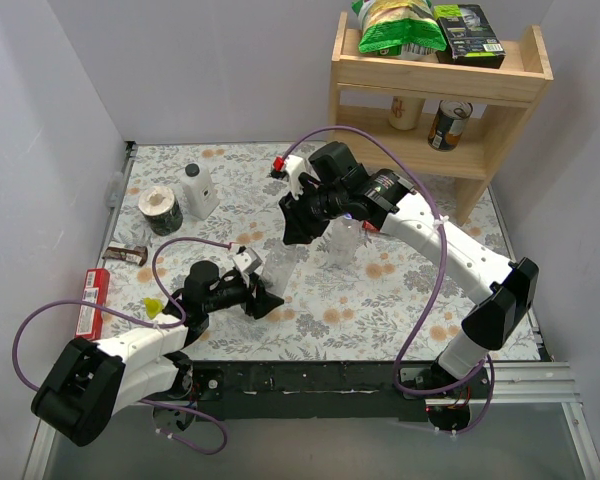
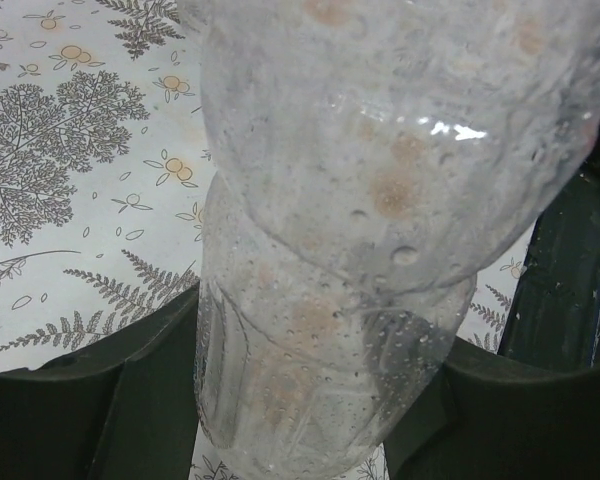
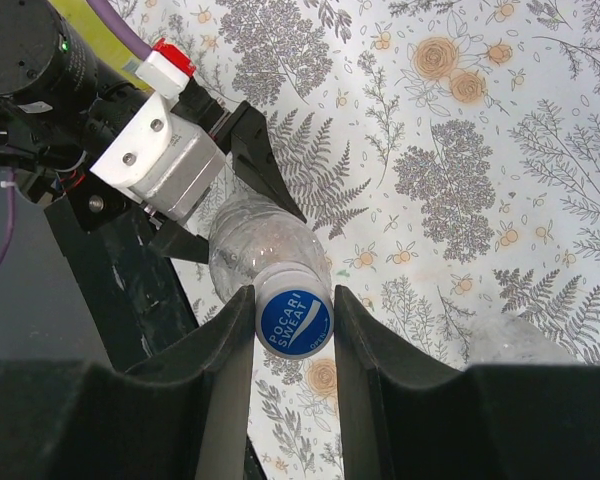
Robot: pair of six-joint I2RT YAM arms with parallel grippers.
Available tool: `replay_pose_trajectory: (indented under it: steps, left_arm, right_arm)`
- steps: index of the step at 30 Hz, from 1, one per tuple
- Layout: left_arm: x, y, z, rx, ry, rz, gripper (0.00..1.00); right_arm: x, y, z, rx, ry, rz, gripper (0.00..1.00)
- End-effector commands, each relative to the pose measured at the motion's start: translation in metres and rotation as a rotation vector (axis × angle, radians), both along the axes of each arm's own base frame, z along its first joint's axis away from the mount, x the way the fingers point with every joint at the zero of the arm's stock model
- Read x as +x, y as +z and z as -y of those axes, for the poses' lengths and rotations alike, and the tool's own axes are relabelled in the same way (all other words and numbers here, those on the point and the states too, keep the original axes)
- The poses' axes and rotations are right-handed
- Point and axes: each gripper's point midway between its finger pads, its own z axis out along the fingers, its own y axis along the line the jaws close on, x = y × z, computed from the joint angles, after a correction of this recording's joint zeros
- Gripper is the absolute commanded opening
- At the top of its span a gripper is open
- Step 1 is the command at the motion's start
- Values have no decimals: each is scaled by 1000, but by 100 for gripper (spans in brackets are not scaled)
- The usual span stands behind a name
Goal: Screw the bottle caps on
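bottle (image 2: 360, 250) is clear thin plastic, glossy, ribbed low down and speckled with droplets; its cap (image 3: 295, 322) is smooth glossy blue plastic with white print; right gripper (image 3: 293, 312) is matt black plastic; tablecloth (image 1: 380, 300) looks like matt printed cloth; shelf (image 1: 435, 75) is pale bare wood.

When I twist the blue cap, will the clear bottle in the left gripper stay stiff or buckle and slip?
Likely to buckle a little: the clear bottle looks thin-walled and empty. It may turn within the left gripper, since its wall looks smooth with droplets. Empty, so probably light.
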Motion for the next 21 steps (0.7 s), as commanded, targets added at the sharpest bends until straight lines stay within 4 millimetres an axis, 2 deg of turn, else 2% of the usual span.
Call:
replay_pose_trajectory:
  steps: [1, 2, 4, 5, 6, 7, 8, 9, 10, 14, 17, 19, 20, 21]
  left_arm:
    - [12, 98, 21, -177, -95, 344, 0]
    - [12, 95, 20, -173, -93, 340, 0]
    - [11, 92, 20, -168, -94, 333, 0]
    - [10, 87, 20, -161, -96, 323, 0]
    - [10, 85, 19, -156, -98, 325, 0]
    - [9, 82, 19, -149, -102, 322, 0]
    - [7, 76, 18, -140, -108, 311, 0]
    - [6, 74, 18, -135, -111, 305, 0]
    - [6, 71, 18, -127, -114, 303, 0]
    - [0, 61, 19, -109, -149, 275, 0]
    - [-1, 58, 19, -99, -154, 256, 0]
    - [-3, 57, 20, -95, -170, 252, 0]
    - [-5, 54, 20, -86, -178, 241, 0]
    - [-6, 53, 20, -80, -188, 243, 0]
  right_arm:
    - [-10, -43, 19, -154, 18, -69, 1]
    - [-13, -41, 18, -144, 32, -76, 1]
    - [-24, -33, 14, -118, 113, -98, 17]
    - [-21, -29, 14, -114, 121, -80, 26]
    - [-13, -11, 11, -82, 119, -44, 47]
    - [-12, 0, 9, -55, 135, -36, 55]
    - [-10, 7, 11, -49, 140, -32, 68]
    - [-8, 17, 10, -36, 163, 2, 87]
    - [-7, 42, 7, 15, 189, 46, 88]
    - [-21, 75, 17, 72, 276, 93, 89]
    - [-47, 83, 28, 122, 423, 134, 90]
    - [-63, 90, 30, 192, 571, 231, 90]
    - [-72, 86, 37, 205, 604, 259, 90]
    - [-73, 87, 38, 217, 619, 296, 91]
